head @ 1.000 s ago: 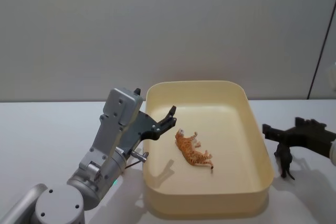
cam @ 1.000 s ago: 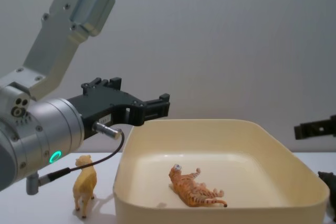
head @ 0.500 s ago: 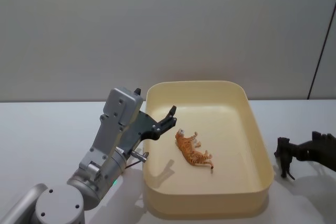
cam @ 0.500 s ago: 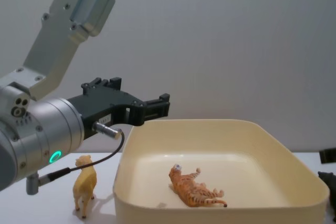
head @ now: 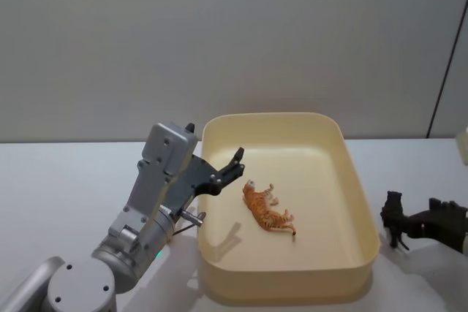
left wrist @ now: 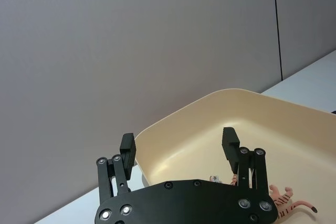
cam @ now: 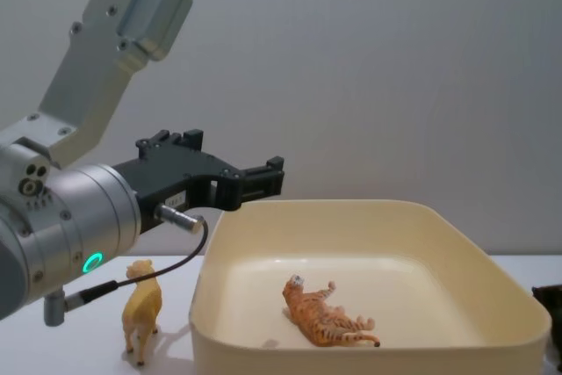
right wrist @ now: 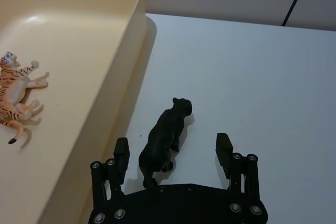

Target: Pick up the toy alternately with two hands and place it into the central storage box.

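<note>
Change: right gripper [right wrist: 172,148] has dropped from above the black panther figure [right wrist: 164,139] to its level; left gripper [cam: 263,177] has not shifted.
Right gripper: fingers spread wide, nothing held. 1 finger stands off each flank of the panther, neither touching it. Set so, a closing squeeze would take the body across its narrow width.
Black panther figure: upright on its legs on the white table [head: 73,180], just beside the right outer wall of the storage box [head: 278,117], body roughly parallel to that wall. Judged to be the toy next in hand.
Left gripper: fingers apart and empty, hanging over the box's left rim. Likely parked there during the right arm's turn.
Storage box: centre of the table, between the 2 arms, so either can reach it.
Tiger figure [head: 267,210]: lying on its side on the box floor; 1 toy already delivered.
Tan figure [cam: 140,309]: standing on the table outside the box's left wall, below the left arm; not yet collected.
Risk: the finger on the box side sits close to the wall, and a nudge could topple the panther.
</note>
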